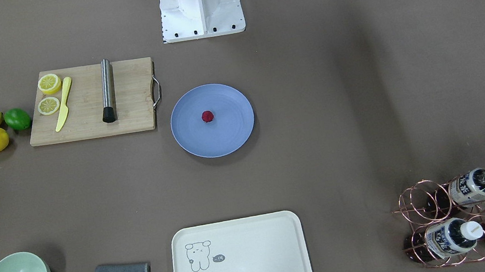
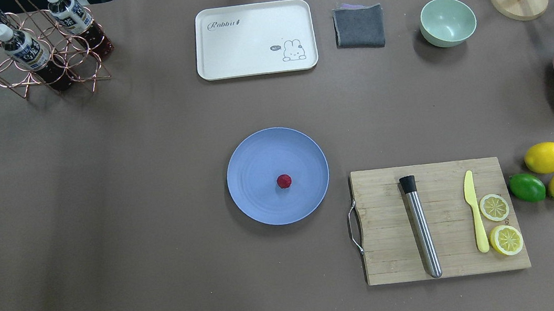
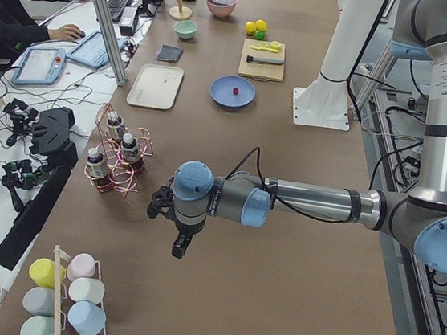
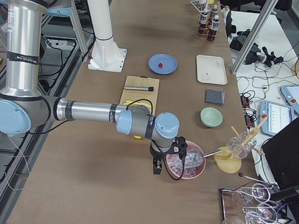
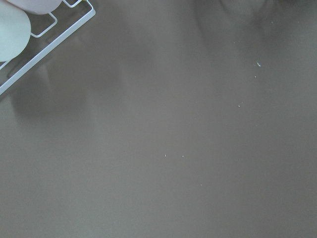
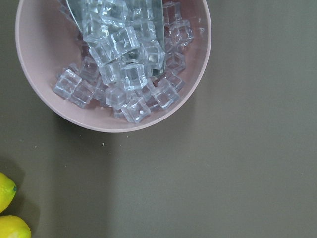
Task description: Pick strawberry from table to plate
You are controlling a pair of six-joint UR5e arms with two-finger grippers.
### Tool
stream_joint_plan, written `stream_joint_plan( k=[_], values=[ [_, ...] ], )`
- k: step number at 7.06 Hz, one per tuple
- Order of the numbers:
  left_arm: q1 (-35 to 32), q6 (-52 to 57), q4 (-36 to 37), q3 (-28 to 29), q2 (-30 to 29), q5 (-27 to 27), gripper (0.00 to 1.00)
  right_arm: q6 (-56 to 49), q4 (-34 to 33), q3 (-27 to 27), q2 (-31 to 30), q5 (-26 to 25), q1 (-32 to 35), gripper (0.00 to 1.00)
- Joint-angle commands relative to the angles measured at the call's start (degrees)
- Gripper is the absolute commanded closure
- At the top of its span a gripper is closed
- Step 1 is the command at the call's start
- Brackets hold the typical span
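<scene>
Left gripper (image 3: 179,248): hangs above the table (image 1: 339,117) near its left end; jaw state cannot be told. Right gripper (image 4: 157,168): hangs at the right end beside the ice bowl (image 6: 34,59); jaw state cannot be told. Strawberry (image 1: 207,116): lies at the centre of the plate (image 1: 232,132), mid-table, beside the cutting board (image 1: 133,99).

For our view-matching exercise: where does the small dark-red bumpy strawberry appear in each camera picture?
Front-facing: small dark-red strawberry just left of centre.
Overhead: strawberry at centre.
Exterior left: strawberry upper middle.
Exterior right: strawberry upper middle.
Left wrist: absent.
Right wrist: absent.
Shared landmark: the round blue-grey plate beneath it.
</scene>
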Motion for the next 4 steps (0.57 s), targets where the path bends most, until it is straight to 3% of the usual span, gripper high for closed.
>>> stream_joint_plan(
  k=[1,4],
  values=[
    [-0.09,-0.06,-0.23,0.03,0.43,-0.23,0.02,1.35,0.0,-0.03,0.38,0.29,0.39,0.0],
    [-0.09,-0.06,-0.23,-0.15,0.08,-0.23,0.02,1.45,0.0,0.06,0.65,0.29,0.39,0.0]
  ],
)
